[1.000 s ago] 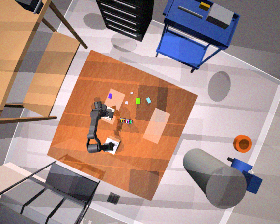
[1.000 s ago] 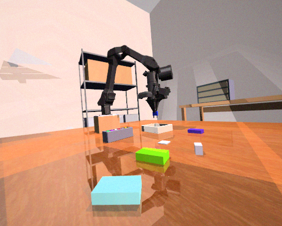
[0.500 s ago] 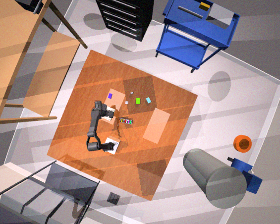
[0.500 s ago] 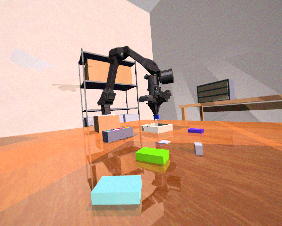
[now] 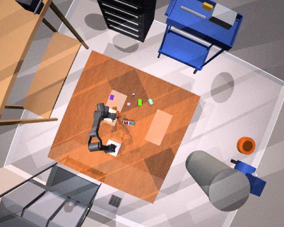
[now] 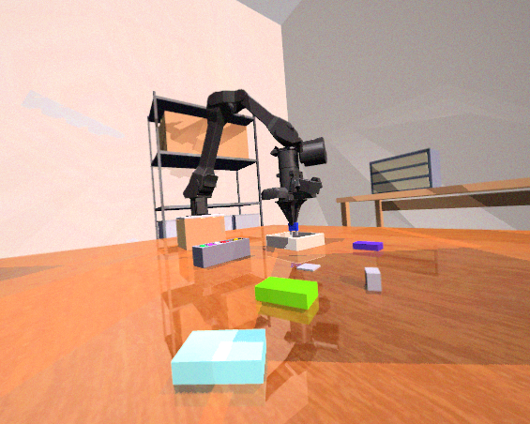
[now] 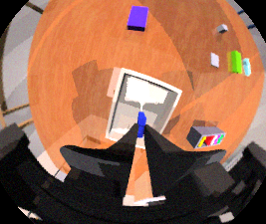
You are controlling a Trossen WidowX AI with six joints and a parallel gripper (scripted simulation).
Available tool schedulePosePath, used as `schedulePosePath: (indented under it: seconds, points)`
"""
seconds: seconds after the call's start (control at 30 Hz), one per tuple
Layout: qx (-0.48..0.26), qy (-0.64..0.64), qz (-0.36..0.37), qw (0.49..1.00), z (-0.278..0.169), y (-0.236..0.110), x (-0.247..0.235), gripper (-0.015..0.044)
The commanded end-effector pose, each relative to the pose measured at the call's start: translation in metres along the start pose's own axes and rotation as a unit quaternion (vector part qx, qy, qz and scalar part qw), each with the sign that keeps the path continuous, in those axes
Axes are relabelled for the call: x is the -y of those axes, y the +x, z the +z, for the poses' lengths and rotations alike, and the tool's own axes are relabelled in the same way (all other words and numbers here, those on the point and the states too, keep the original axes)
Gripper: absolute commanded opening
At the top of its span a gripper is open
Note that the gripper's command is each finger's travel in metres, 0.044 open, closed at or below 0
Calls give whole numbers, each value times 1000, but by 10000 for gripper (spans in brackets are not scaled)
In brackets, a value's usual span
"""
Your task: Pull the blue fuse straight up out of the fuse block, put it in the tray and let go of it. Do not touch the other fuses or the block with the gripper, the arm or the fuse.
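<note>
My gripper (image 6: 294, 223) (image 7: 140, 126) is shut on the blue fuse (image 6: 294, 227) (image 7: 141, 119) and points straight down over the tray. The fuse hangs upright, its blue body just above the rim in the exterior view and its thin prongs reaching down to about rim height. The white tray (image 6: 309, 243) (image 7: 115, 104) stands on the table. In the top view the arm partly covers it and hides the fuse. The grey fuse block (image 5: 128, 122) (image 6: 222, 255) (image 7: 196, 136) stands apart to one side, with several coloured fuses in its top.
A purple block (image 5: 111, 97) (image 6: 368, 246) (image 7: 137, 18) lies beyond the tray. A green block (image 5: 139, 102) (image 6: 286, 293) (image 7: 235, 62), a pale cyan block (image 5: 151, 101) (image 6: 219, 358), a flat pale piece (image 6: 309, 266) (image 7: 214, 60) and a small grey block (image 6: 372, 280) (image 7: 222, 29) also lie on the table.
</note>
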State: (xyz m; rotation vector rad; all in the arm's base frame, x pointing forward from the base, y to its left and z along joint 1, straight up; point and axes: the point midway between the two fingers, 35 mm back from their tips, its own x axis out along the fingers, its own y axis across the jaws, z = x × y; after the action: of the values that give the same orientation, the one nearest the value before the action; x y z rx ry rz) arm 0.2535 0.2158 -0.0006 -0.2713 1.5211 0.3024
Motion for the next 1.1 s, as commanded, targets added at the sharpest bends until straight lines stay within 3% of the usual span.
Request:
schedulePosePath:
  seconds: [0.0,0.33,0.47,1.07]
  points:
    - [1,0,0,1000,0,-1,0,79]
    - [1,0,0,1000,0,-4,0,330]
    - [-1,2,-2,1000,-1,-37,1,330]
    - [1,0,0,1000,0,-38,0,330]
